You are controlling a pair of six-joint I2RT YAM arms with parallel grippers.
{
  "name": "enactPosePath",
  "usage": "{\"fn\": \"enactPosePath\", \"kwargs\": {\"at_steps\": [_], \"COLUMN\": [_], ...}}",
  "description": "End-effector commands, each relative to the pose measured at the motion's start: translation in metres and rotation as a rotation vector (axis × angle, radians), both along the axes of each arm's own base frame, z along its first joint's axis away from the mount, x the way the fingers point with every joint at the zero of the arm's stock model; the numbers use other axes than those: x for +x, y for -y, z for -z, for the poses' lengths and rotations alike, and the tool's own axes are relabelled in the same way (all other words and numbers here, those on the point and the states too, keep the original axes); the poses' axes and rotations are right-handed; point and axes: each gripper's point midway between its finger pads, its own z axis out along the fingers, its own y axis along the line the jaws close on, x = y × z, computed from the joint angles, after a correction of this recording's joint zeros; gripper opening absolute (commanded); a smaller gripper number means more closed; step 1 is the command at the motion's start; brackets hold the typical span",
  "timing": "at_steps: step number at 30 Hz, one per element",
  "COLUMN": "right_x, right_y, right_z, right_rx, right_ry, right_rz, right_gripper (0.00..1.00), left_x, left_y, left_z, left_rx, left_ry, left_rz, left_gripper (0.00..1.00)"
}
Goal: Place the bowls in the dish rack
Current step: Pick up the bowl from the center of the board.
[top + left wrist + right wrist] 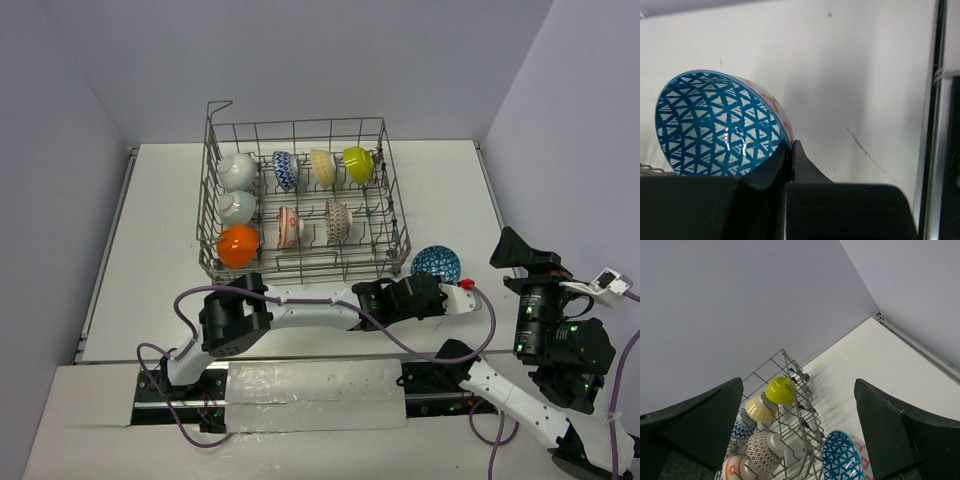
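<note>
The left gripper is clamping the rim of the blue patterned bowl beside the near-right corner of the dish rack, while the right gripper is holding its jaws apart.

The top camera looks down from high at the near edge over the whole table and dish rack. The left wrist camera sits right against the blue patterned bowl. The right wrist one, raised, faces the far wall; all three share that bowl.
</note>
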Motion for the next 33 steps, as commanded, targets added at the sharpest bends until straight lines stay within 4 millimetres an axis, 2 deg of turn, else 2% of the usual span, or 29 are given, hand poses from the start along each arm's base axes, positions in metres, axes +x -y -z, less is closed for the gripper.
{"fn": "enactPosePath", "kwargs": {"at_steps": [1, 5, 11, 12, 14, 15, 17, 25, 32, 33], "right_x": [-0.001, -0.001, -0.001, -0.002, -0.002, -0.001, -0.002, 0.0, 0.002, 0.002], "right_y": [0.004, 0.005, 0.005, 0.006, 0.006, 0.006, 0.006, 0.004, 0.001, 0.001], "right_z": [0.0, 0.0, 0.001, 0.0, 0.001, 0.001, 0.001, 0.001, 0.001, 0.001], "right_rx": [0.028, 0.033, 0.037, 0.04, 0.04, 0.04, 0.042, 0.036, 0.026, 0.026], "right_ry": [0.009, 0.006, 0.003, 0.005, 0.004, 0.004, 0.004, -0.001, -0.008, -0.008], "right_rz": [0.017, 0.018, 0.014, 0.015, 0.015, 0.012, 0.012, 0.01, 0.009, 0.006], "right_gripper": [0.99, 0.99, 0.99, 0.99, 0.99, 0.99, 0.99, 0.99, 0.99, 0.99], "left_x": [-0.012, -0.024, -0.027, -0.028, -0.029, -0.029, -0.026, -0.012, 0.018, 0.02], "left_y": [0.017, 0.019, 0.014, 0.012, 0.008, 0.005, -0.001, -0.027, -0.058, -0.064], "left_z": [-0.122, -0.138, -0.149, -0.158, -0.159, -0.169, -0.17, -0.197, -0.211, -0.22], "left_rx": [-0.278, -0.316, -0.345, -0.369, -0.377, -0.404, -0.408, -0.447, -0.498, -0.529], "left_ry": [0.114, 0.115, 0.129, 0.133, 0.138, 0.147, 0.159, 0.226, 0.217, 0.191], "left_rz": [0.055, 0.082, 0.08, 0.079, 0.068, 0.063, 0.038, -0.064, -0.193, -0.198], "left_gripper": [0.0, 0.0, 0.0, 0.0, 0.0, 0.0, 0.0, 0.0, 0.0, 0.0]}}
